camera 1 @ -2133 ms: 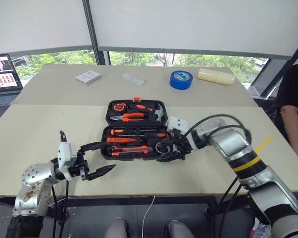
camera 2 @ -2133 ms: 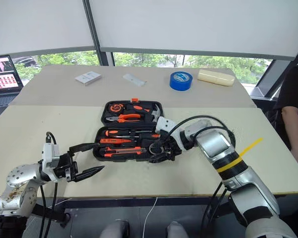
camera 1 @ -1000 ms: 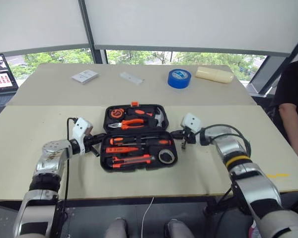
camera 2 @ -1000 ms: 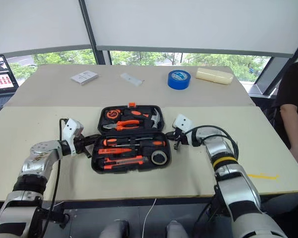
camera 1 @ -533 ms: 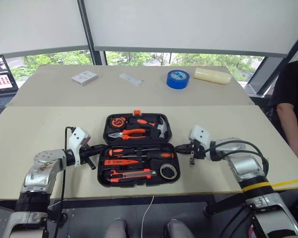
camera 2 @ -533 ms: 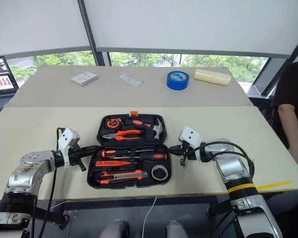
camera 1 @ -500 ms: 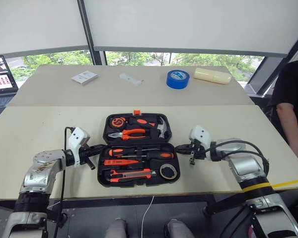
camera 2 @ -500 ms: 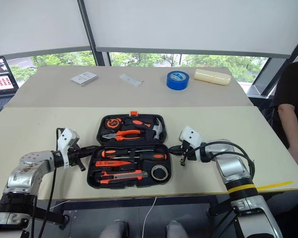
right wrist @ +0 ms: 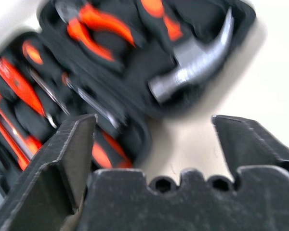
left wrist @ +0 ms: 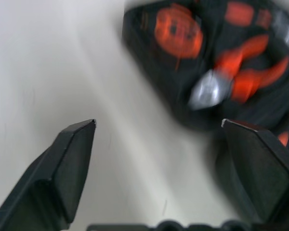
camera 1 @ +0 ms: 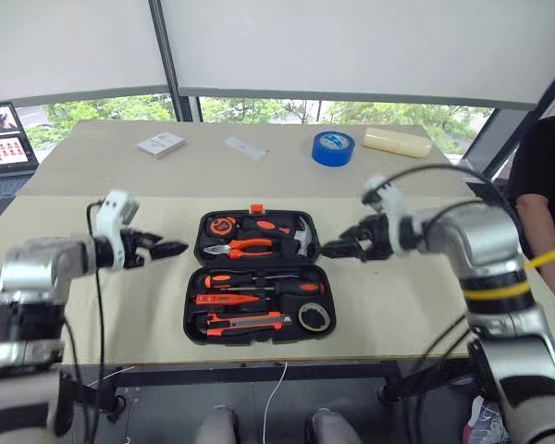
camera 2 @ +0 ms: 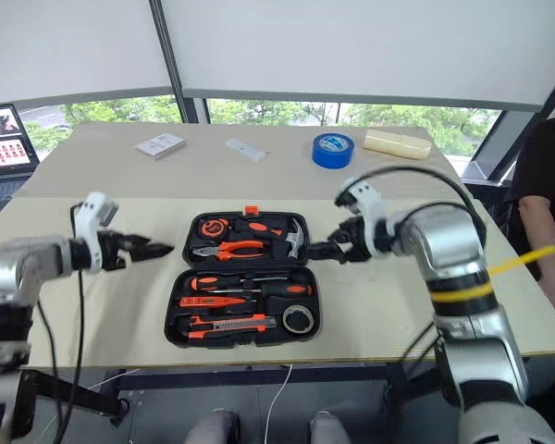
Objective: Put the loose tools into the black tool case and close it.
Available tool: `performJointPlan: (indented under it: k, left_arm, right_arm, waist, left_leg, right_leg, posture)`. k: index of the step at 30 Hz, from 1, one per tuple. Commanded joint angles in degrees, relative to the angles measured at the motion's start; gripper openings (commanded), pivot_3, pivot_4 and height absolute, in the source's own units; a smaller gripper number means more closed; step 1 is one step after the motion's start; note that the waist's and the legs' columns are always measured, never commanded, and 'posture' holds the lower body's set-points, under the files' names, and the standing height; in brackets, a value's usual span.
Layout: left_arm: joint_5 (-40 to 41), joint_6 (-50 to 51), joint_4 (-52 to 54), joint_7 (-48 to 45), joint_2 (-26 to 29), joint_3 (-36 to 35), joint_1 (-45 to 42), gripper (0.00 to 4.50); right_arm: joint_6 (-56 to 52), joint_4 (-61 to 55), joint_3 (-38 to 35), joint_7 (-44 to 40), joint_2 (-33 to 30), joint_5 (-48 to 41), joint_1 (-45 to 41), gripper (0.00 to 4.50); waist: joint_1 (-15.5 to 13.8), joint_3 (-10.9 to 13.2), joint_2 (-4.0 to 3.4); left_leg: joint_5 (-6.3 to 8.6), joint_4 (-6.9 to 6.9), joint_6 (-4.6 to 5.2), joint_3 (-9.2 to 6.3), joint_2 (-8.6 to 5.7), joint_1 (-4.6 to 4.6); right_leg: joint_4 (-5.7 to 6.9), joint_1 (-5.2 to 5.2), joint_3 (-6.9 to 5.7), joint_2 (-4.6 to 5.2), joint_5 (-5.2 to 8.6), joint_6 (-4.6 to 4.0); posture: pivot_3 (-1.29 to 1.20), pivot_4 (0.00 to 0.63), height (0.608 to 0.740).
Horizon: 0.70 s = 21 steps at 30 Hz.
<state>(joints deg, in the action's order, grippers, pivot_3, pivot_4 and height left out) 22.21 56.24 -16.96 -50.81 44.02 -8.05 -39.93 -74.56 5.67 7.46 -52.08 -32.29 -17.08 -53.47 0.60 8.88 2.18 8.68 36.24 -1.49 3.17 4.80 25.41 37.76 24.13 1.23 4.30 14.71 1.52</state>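
Flanking the open black tool case, tools slotted inside, lid flat.
Left gripper and right gripper level with its hinge, spread wide, empty; next, folding the lid shut.

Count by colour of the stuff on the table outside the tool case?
White: 2, a small white box and a flat white strip
Blue: 1, a blue tape roll
Pale yellow: 1, a rounded pale yellow block
Total: 4
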Motion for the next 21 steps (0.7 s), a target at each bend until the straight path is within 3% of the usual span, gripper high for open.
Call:
performJointPlan:
  k: [1,6,14,16,19,21]
  left_arm:
    - [-0.6,2.7,-3.8,4.2,-2.5,0.4,-3.2,4.50]
    - [-2.9,2.3,-7.5,6.8,-6.5,4.1,-5.9,4.50]
    - [-3.7,2.0,-9.2,7.4,-6.0,4.6,-7.2,4.50]
    - [-3.8,1.9,-9.2,7.4,-5.7,4.5,-7.2,4.50]
    - [-3.6,2.0,-9.5,7.9,-5.5,3.8,-7.7,3.79]
    - [-3.6,2.2,-9.5,8.2,-5.5,3.6,-7.8,3.06]
  right_arm:
    - [2.2,10.1,0.7,4.8,1.7,2.5,-3.0,4.34]
    - [6.6,22.9,0.5,8.0,6.4,4.0,-9.1,4.34]
    - [11.1,32.6,-0.9,11.9,10.0,5.3,-11.4,4.34]
    - [11.9,34.1,-0.8,12.4,10.3,5.7,-11.6,3.95]
    - [12.4,35.6,-0.5,12.9,10.6,6.2,-11.7,3.06]
    - [12.5,36.5,-1.0,13.5,11.0,6.2,-11.8,2.40]
  waist:
    - [0.0,0.0,0.01]
    - [0.2,0.0,0.03]
    - [0.3,0.0,0.02]
    - [0.3,0.0,0.02]
    - [0.4,0.0,0.02]
    - [0.4,0.0,0.02]
  left_leg:
    - [0.00,0.00,0.00,0.01,-0.02,0.02]
    - [0.00,-0.01,0.01,-0.01,-0.07,0.45]
    - [0.00,-0.05,0.01,-0.04,-0.06,0.43]
    - [0.00,-0.03,0.01,-0.04,-0.06,0.42]
    - [0.00,-0.03,0.01,-0.05,-0.06,0.42]
    - [0.00,-0.03,0.01,-0.06,-0.06,0.40]
  right_leg:
    - [-0.03,-0.01,0.00,0.02,0.00,0.01]
    - [-0.01,0.36,0.02,0.03,0.00,0.03]
    - [0.04,0.37,0.01,0.02,0.00,0.03]
    - [0.06,0.36,0.01,0.03,0.00,0.03]
    - [0.10,0.36,0.01,0.02,0.00,0.03]
    - [0.13,0.36,0.01,0.02,0.00,0.03]
  posture:
    - [0.00,0.150,0.740]
    - [0.00,0.150,0.740]
    - [0.00,0.150,0.740]
    - [0.00,0.150,0.740]
    - [0.00,0.150,0.740]
    - [0.00,0.150,0.740]
